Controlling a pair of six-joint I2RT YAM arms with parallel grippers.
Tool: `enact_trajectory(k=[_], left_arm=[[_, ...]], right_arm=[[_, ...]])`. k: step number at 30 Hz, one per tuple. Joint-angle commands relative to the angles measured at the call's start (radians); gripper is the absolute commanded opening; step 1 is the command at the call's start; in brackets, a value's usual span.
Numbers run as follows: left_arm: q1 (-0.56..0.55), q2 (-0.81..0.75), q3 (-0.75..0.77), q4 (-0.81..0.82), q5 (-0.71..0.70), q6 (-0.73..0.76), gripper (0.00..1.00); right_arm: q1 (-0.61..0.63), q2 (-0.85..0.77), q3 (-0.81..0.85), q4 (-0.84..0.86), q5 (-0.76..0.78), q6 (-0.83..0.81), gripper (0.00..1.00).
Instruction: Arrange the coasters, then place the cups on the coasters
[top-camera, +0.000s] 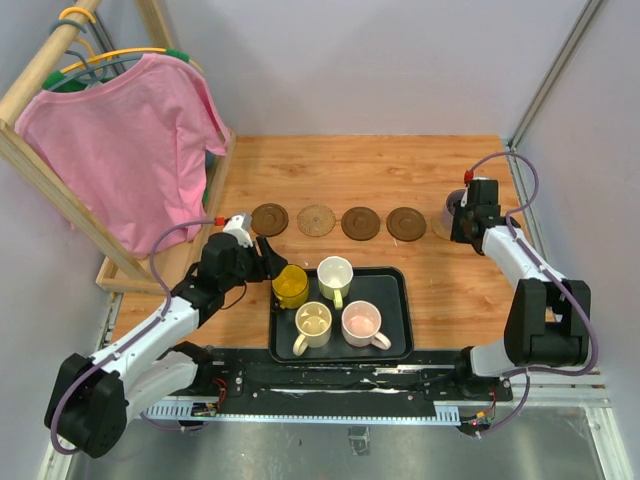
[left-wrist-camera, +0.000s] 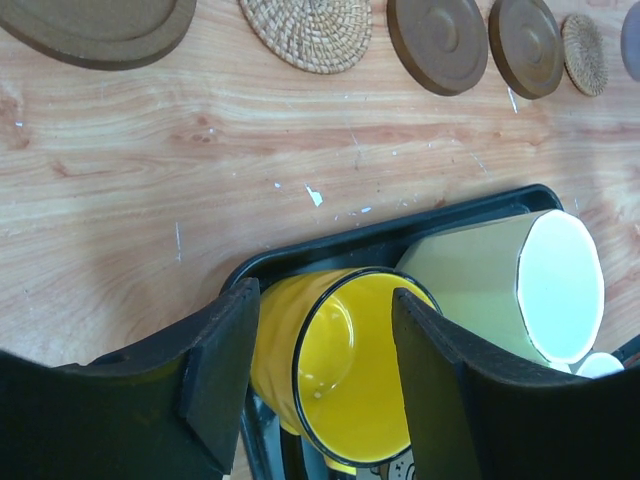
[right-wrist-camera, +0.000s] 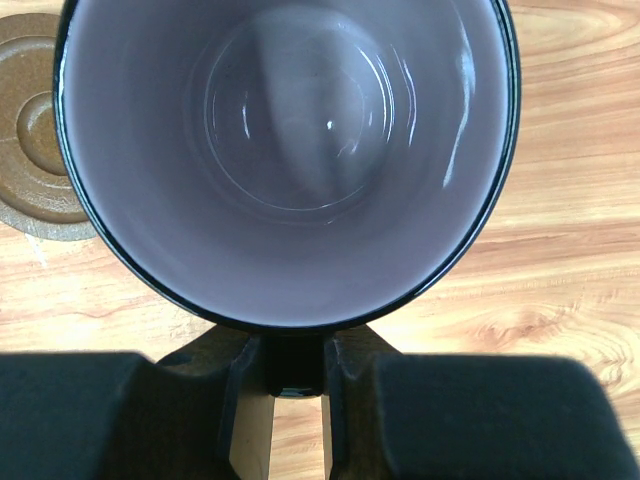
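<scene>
**Wooden table at mid-task: coasters laid out, cups mostly unplaced**

Wooden table (top-camera: 380, 160) seen from above, read as a clock face with the far edge at 12 o'clock. A pink shirt (top-camera: 120, 150) hangs on a wooden rack (top-camera: 35, 75) at 10 o'clock.

Five coasters (top-camera: 361, 223) lie in one row across the centre, from 9 toward 3 o'clock, each apart from its neighbours. This part of the task looks complete.

The black tray (top-camera: 388, 288) sits at 6 o'clock. It holds the yellow cup (top-camera: 291, 287), the pale green cup (top-camera: 335, 272), the cream cup (top-camera: 312, 322) and the pink cup (top-camera: 361, 321).

At 3 o'clock the right gripper (right-wrist-camera: 290, 350) is clenched on the handle of the grey-purple cup (right-wrist-camera: 290, 150). It holds the cup upright at the tan end coaster (top-camera: 441, 226). Whether the cup already rests on that disc cannot be told.

At the tray's 9 o'clock corner the left gripper (left-wrist-camera: 325, 330) has its jaws parted just short of the yellow cup. No clamp on that cup is visible, and it sits in the tray.

Judged so, one cup of five is at its coaster and not yet let go, and four transfers remain. The yellow cup is the likely next one.
</scene>
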Motion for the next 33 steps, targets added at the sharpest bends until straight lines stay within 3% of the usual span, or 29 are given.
enact_trajectory(k=[1, 33], left_arm=[[-0.006, 0.028, 0.040, 0.042, 0.002, 0.014, 0.60], [-0.006, 0.100, 0.067, 0.063, -0.055, 0.027, 0.61]], right_arm=[[-0.009, 0.024, 0.067, 0.054, 0.019, -0.038, 0.01], [-0.011, 0.183, 0.130, 0.044, 0.025, -0.050, 0.01]])
